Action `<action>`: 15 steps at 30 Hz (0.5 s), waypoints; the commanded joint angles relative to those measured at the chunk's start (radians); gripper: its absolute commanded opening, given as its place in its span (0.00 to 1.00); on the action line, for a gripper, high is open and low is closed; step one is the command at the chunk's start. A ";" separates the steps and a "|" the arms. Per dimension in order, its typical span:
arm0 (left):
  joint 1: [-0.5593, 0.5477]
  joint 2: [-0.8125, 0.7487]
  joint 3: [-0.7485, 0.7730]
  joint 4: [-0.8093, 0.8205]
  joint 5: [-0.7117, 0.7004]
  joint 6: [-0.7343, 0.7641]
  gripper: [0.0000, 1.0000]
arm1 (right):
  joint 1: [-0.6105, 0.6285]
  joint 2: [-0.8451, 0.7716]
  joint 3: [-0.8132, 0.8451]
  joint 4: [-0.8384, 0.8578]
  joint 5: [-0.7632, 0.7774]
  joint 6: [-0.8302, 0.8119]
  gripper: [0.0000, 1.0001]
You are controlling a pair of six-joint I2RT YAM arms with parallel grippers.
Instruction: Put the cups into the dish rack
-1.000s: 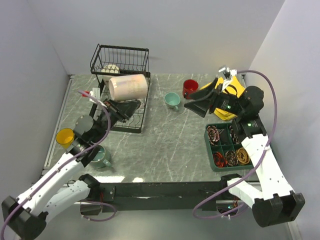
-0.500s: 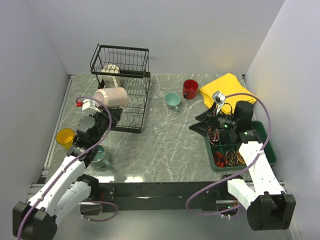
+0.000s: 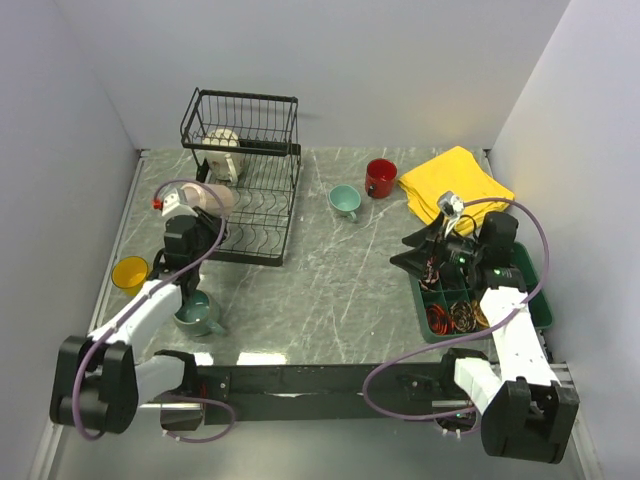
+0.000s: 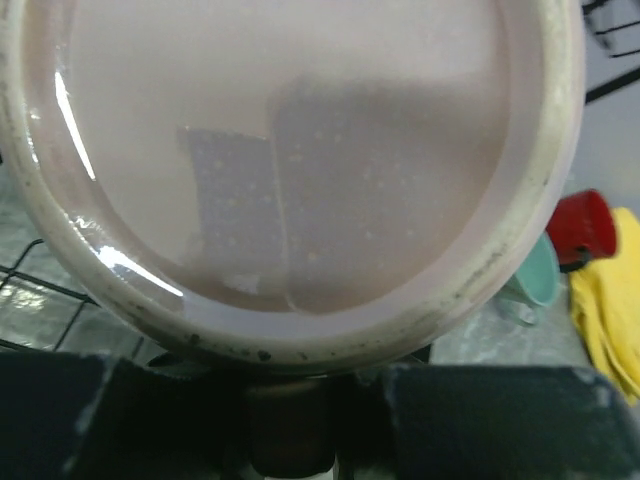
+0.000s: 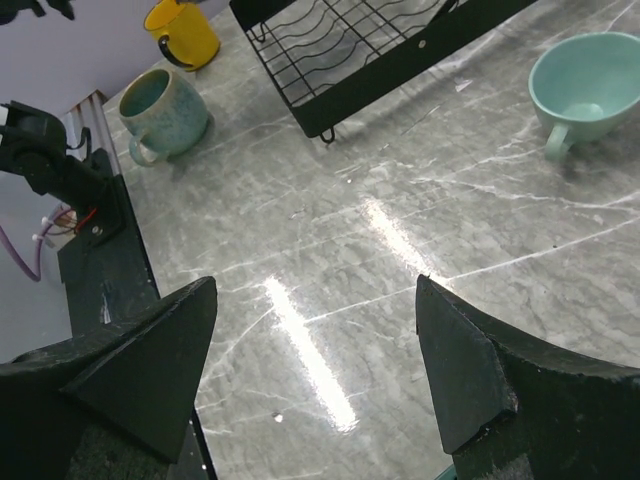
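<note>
My left gripper (image 3: 200, 222) is shut on the handle of the beige cup (image 3: 214, 196), held at the left edge of the black dish rack (image 3: 262, 205). In the left wrist view the cup's lilac underside (image 4: 300, 150) fills the frame, with my left gripper (image 4: 290, 405) below its rim. A cream cup (image 3: 222, 140) sits in the rack's basket. On the table stand the teal cup (image 3: 345, 200), red cup (image 3: 380, 177), yellow cup (image 3: 130, 272) and grey-green cup (image 3: 198, 313). My right gripper (image 3: 408, 252) (image 5: 312, 283) hangs open over bare table, holding nothing.
A yellow cloth (image 3: 455, 185) lies at the back right. A green compartmented tray (image 3: 522, 262) with small items sits under the right arm. The right wrist view shows the teal cup (image 5: 590, 75), grey-green cup (image 5: 165, 105), yellow cup (image 5: 185, 25) and the rack's corner (image 5: 380, 50).
My left arm has carried the beige cup leftward and lower, from above the rack to its left edge. The right arm has drawn back from the red cup toward the green tray.
</note>
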 commanded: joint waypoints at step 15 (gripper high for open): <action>0.028 0.451 0.378 0.083 -0.227 0.094 0.01 | -0.098 -0.066 -0.016 0.074 -0.079 0.037 0.86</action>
